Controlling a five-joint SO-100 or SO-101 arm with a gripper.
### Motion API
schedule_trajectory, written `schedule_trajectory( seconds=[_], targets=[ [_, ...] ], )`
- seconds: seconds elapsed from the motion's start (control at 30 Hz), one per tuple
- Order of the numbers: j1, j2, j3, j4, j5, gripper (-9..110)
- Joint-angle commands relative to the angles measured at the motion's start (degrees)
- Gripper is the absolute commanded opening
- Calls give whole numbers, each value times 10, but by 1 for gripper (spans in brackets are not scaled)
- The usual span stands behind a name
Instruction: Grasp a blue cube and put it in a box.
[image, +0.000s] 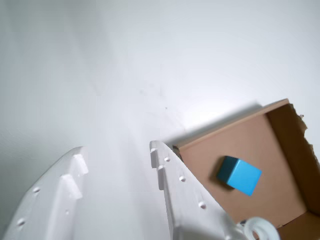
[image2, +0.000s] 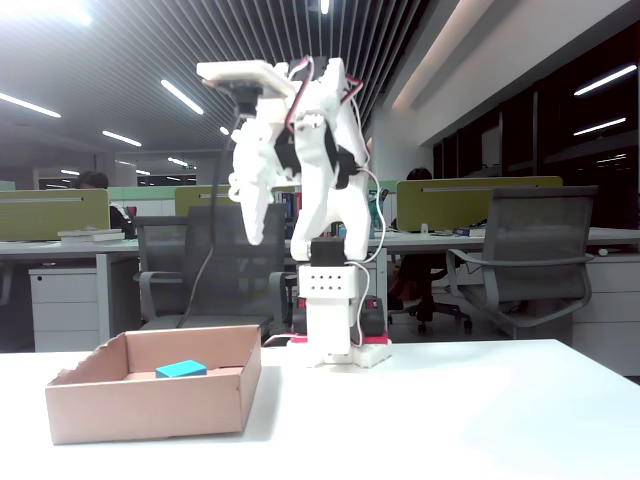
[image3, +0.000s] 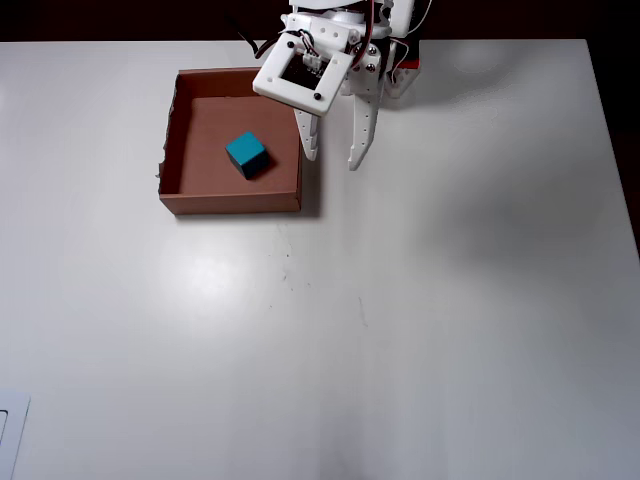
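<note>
**White gripper empty above the table, blue cube lying in the box**

White two-finger plastic gripper hangs with its jaws spread apart and nothing between them, raised well clear of the white table. In the overhead view its fingertips hover just beside the box's right wall. In the wrist view the gripper shows only as two pale studded fingers cut off by the lower edge, and the picture is soft, so the fingers' finer surface detail is hard to make out. In the fixed view the arm is folded upright over its base and the gripper points downward; its two fingers show side by side.

The small teal-blue cube has flat matte faces and lies turned at an angle to the walls. It rests on the floor of the shallow brown cardboard box, roughly in the middle, touching no wall. From the fixed view only the cube's top shows above the box's near wall. In the wrist view the cube is plain, while the box runs off the right and lower edges, its far rim ragged and torn.
</note>
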Motion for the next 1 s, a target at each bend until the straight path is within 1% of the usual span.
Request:
schedule_trajectory(
  seconds=[0.0, 0.17, 0.4, 0.5, 0.77, 0.97],
  targets=[
    [-4, 29, 11, -5, -7, 14],
    [47, 60, 47, -14, -7, 14],
    [193, 98, 88, 12, -9, 14],
    [230, 138, 134, 12, -16, 14],
    [233, 283, 246, 26, -29, 14],
    [258, 386, 303, 67, -42, 14]
  ],
)
